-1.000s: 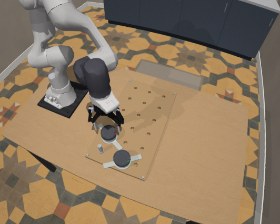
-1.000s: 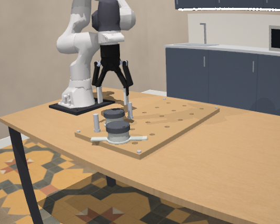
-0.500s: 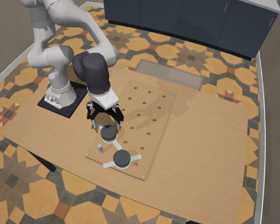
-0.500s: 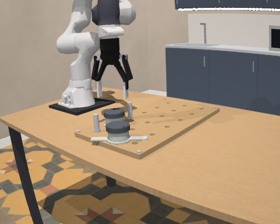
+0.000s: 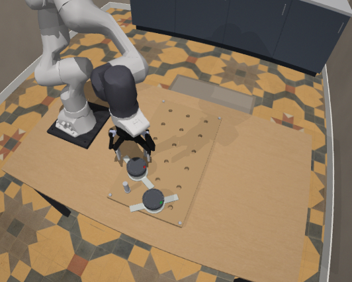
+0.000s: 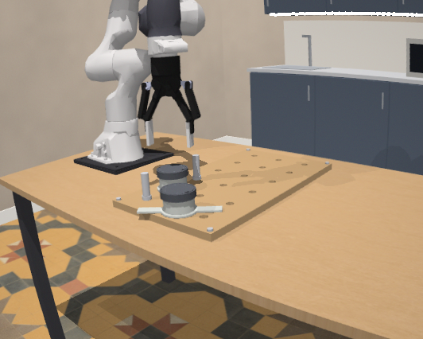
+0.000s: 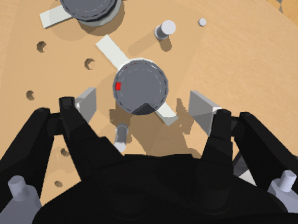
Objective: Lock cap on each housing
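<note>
Wooden table (image 5: pixel 253 185) (image 6: pixel 324 239) (image 7: pixel 240 60), claw (image 5: pixel 133 157) (image 6: pixel 169 134) (image 7: pixel 143 99) apart, farther housing (image 5: pixel 141 179) (image 6: pixel 166 184) partly hidden in exterior view.

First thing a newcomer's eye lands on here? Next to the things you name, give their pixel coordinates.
Probably the big white arm (image 5: pixel 77 71) (image 6: pixel 122 75) at the table's back corner, its open black tool (image 5: pixel 132 158) (image 6: pixel 169 146) (image 7: pixel 143 99) hanging above the board (image 5: pixel 186 145) (image 6: pixel 264 188). Next, two dark round caps at the board's near end: one with a red mark (image 5: pixel 144 167) (image 7: pixel 118 86), the other with a green one (image 5: pixel 161 202).

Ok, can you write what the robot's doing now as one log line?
gripper: open, empty | position: above red-marked cap | green-marked cap: untouched | housings: upright
</note>
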Controlling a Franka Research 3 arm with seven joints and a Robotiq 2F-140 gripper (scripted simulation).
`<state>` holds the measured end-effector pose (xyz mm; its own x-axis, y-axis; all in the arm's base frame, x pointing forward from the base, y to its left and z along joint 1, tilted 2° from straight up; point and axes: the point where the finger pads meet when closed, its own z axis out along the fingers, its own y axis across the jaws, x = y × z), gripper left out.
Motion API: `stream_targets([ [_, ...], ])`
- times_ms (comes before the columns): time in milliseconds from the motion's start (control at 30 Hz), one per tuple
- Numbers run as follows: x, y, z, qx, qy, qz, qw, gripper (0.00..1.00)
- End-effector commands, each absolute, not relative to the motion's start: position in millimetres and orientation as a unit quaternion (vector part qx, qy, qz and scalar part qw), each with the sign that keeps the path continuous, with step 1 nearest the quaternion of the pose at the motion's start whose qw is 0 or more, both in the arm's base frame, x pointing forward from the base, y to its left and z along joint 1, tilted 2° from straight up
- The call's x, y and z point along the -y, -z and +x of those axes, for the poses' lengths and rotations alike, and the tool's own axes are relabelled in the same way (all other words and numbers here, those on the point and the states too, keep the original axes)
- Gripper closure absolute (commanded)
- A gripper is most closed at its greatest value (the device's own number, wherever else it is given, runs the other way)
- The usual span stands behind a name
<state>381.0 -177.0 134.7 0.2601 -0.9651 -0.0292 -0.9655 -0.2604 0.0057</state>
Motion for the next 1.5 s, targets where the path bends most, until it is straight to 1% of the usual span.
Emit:
stream_targets([
  [0,176.3,-135.8,381.5,-0.522,-0.013,-0.853,0.009,0.22],
  [67,176.3,-135.8,381.5,-0.522,-0.013,-0.853,0.009,0.22],
  [133,176.4,-136.1,382.2,-0.453,-0.012,-0.891,0.009,0.22],
  [567,176.8,-134.6,383.4,-0.271,-0.016,-0.962,-0.002,0.22],
  [633,176.8,-134.6,383.4,-0.271,-0.016,-0.962,-0.002,0.22],
  [667,176.8,-134.6,383.4,-0.235,-0.016,-0.972,-0.002,0.22],
  [1133,176.8,-134.6,383.4,-0.055,-0.009,-0.998,0.012,0.22],
  [1467,176.8,-134.6,383.4,-0.039,-0.008,-0.999,0.014,0.22],
])
